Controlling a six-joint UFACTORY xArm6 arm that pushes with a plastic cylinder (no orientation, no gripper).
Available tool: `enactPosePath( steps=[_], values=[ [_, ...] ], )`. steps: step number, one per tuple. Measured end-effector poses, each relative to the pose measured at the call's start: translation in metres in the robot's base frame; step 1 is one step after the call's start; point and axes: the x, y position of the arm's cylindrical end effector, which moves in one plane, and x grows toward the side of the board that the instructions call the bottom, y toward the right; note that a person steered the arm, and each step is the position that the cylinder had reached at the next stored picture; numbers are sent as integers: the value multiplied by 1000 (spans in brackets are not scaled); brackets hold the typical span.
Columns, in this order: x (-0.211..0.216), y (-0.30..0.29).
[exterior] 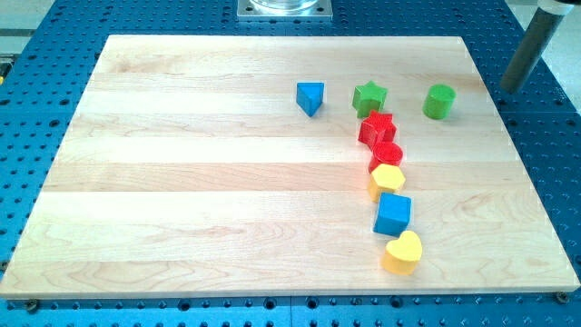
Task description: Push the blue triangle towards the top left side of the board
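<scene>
The blue triangle [310, 96] lies on the wooden board [182, 182] in the upper middle, left of a green star [369, 95]. My rod comes in at the view's top right, and my tip [510, 88] is off the board's right edge, over the blue perforated table. The tip is far to the right of the blue triangle and right of a green cylinder [438, 102]. It touches no block.
A line of blocks runs down from the green star: a red star [376, 127], a red cylinder [387, 153], a yellow block [387, 180], a blue cube [393, 214] and a yellow heart [403, 252]. A metal mount [284, 8] sits at the top.
</scene>
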Motion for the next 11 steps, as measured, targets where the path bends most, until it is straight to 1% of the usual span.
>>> enactPosePath(
  steps=[1, 2, 3, 4, 5, 6, 7, 8, 9, 11],
  values=[
    [8, 0],
    [-32, 0],
    [-48, -83],
    [-49, -207],
    [-3, -281],
    [50, -276],
    [60, -332],
    [38, -393],
    [37, -408],
    [37, -413]
  ],
)
